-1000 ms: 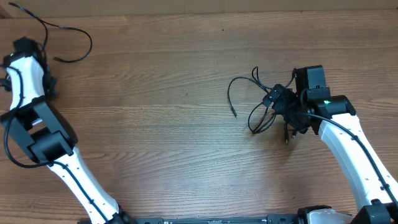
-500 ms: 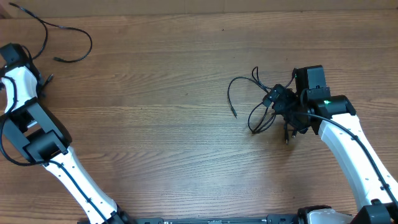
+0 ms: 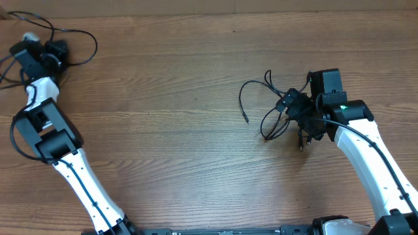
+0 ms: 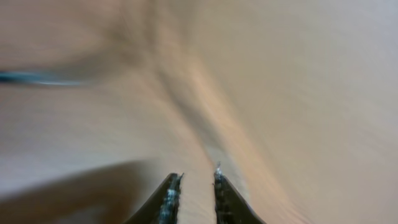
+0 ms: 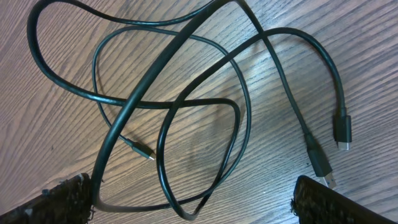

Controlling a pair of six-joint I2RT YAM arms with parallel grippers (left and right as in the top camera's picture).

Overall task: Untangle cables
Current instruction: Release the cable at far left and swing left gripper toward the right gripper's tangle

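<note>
Overhead, the cables [image 3: 271, 114] lie right of centre on the wood-grain table [image 3: 170, 130] as a loose knot of thin black loops. One strand curves out to the left. The right wrist view shows smooth, round cords crossing one another, with slim plugs [image 5: 342, 127] at the right of the frame. The right gripper [image 5: 199, 208] straddles the lower loops, its rough black fingers spread wide and gripping nothing. One strand runs just beside the lower-left finger. A single cable [image 3: 95, 44] arcs in the upper left, near the left gripper [image 3: 57, 51]. In the blurred left wrist view its tips stand slightly parted, with only wood between them.
</note>
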